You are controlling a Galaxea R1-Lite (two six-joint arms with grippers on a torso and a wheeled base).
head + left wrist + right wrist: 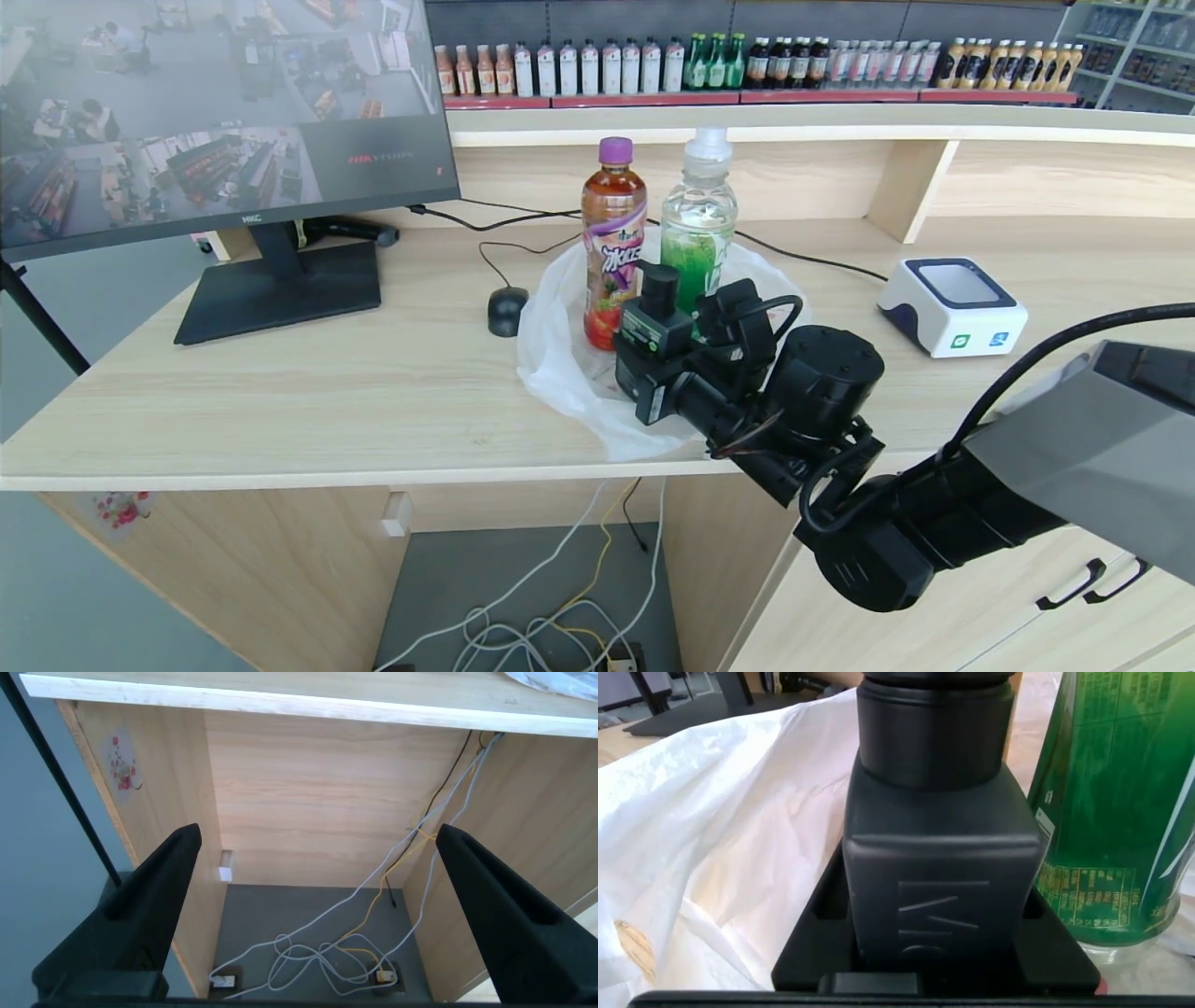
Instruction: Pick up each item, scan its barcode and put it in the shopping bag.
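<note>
My right gripper (653,359) is opening around a black square bottle (659,291) with a round black cap, and has set it down in the open white shopping bag (560,364) on the counter. In the right wrist view the black bottle (938,859) sits between the fingers of the right gripper (938,966), in the white bag (719,840). An orange tea bottle (613,247) with a purple cap and a green bottle (698,233) with a white cap stand in the bag. The green bottle (1116,812) is just beside the black one. My left gripper (318,915) hangs open in front of the counter's edge.
A white barcode scanner (952,306) sits on the counter to the right of the bag. A monitor (224,121) on its stand, a black mouse (506,311) and a handheld scanner (350,230) are to the left. Cables (336,952) lie on the floor under the counter.
</note>
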